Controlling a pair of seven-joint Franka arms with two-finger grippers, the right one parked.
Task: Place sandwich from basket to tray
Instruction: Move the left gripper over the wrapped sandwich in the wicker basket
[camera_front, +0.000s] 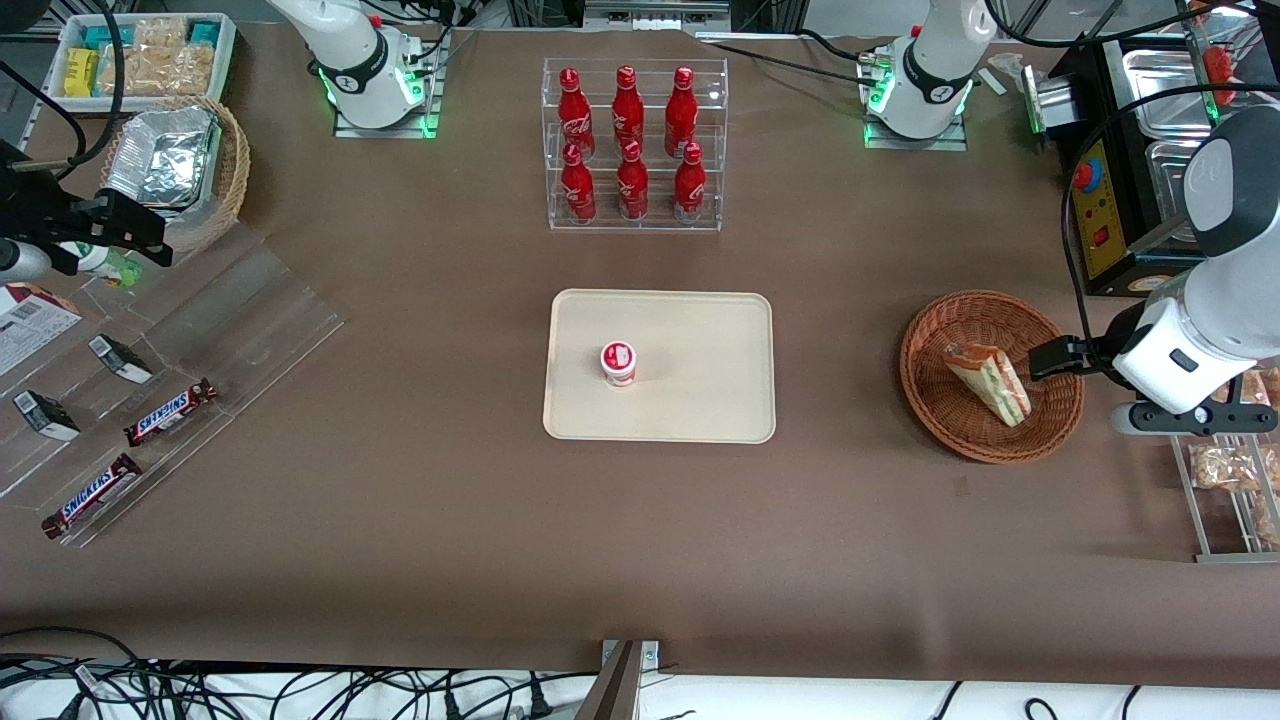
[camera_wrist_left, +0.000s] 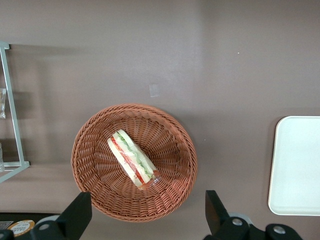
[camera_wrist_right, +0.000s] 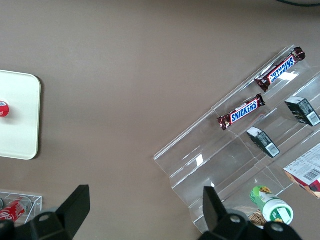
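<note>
Gripper (camera_wrist_left: 146, 210) above basket (camera_wrist_left: 90, 150), fingers (camera_wrist_left: 77, 212) spread wide, empty, tips in view.

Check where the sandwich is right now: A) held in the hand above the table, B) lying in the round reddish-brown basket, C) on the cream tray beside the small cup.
B: the sandwich lies inside the basket, with the hand open above it and holding nothing.

sandwich (camera_front: 988, 381) in basket (camera_front: 940, 325) | gripper (camera_front: 1047, 358) over basket rim | tray (camera_front: 700, 400) twd parked arm's end
</note>
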